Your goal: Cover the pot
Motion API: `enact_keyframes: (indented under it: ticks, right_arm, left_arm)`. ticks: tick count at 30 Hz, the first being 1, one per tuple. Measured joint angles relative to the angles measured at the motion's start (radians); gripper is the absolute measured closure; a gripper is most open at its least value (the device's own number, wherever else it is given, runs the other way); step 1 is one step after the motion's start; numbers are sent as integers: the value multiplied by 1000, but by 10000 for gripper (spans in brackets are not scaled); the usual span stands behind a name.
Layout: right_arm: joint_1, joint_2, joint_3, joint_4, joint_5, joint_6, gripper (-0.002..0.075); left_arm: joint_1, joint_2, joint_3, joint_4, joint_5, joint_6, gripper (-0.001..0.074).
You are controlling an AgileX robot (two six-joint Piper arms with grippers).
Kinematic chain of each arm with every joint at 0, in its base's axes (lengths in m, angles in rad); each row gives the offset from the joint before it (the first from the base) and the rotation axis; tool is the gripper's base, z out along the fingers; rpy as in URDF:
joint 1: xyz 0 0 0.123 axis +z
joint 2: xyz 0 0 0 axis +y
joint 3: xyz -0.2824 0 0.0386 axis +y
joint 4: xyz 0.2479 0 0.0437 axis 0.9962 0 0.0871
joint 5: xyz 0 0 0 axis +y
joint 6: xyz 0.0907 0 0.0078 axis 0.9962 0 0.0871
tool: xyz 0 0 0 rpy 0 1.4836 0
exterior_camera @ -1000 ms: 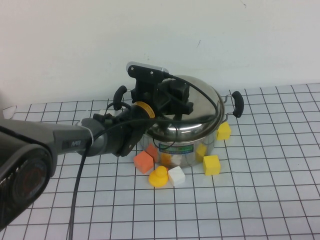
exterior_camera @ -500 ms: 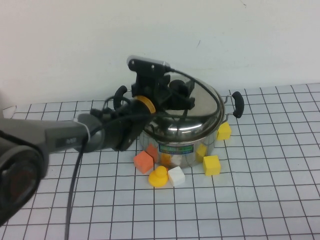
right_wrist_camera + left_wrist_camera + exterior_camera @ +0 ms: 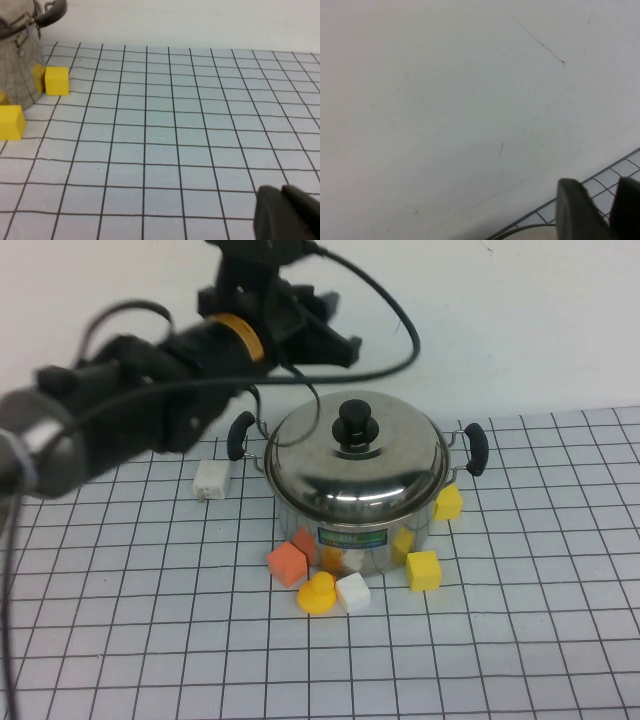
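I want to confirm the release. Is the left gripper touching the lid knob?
Apart. The high view shows the left gripper raised well above the lid knob, with bare wall between them; the lid sits on the pot. The right gripper is parked elsewhere.

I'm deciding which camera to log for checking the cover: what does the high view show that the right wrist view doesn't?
Only the high view shows the lid seated on the pot, its black knob, the left end effector raised above and behind the pot, the orange block and the white blocks.

Only the right wrist view shows the right end effector, low over bare grid off to the pot's side.

Both show the pot's wall, one black handle and yellow blocks.
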Motion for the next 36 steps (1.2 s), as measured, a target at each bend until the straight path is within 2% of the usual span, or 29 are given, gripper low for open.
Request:
enact_keyframes:
  ticks: [1,3,6,11,23,28,31,36]
  right_arm:
    - [0,0,0,0,0,0,717]
    - [0,0,0,0,0,0,717]
    - [0,0,0,0,0,0,717]
    - [0,0,0,0,0,0,717]
    - [0,0,0,0,0,0,717]
    - [0,0,0,0,0,0,717]
    - [0,0,0,0,0,0,717]
    - [0,0,0,0,0,0,717]
  left_arm:
    - [4,-31,0,0,37,0,608]
    - [15,-88,0,0,102,0,681]
    - [43,-187,0,-23,204,-28,718]
    - [88,-357,70,-48,297,-53,731]
    - [98,-909,589,-39,365,-54,735]
    - [98,-1155,740,9,514,-59,735]
    - [98,-1281,787,16,670,-108,735]
    - [98,-1424,823,58,817,-197,735]
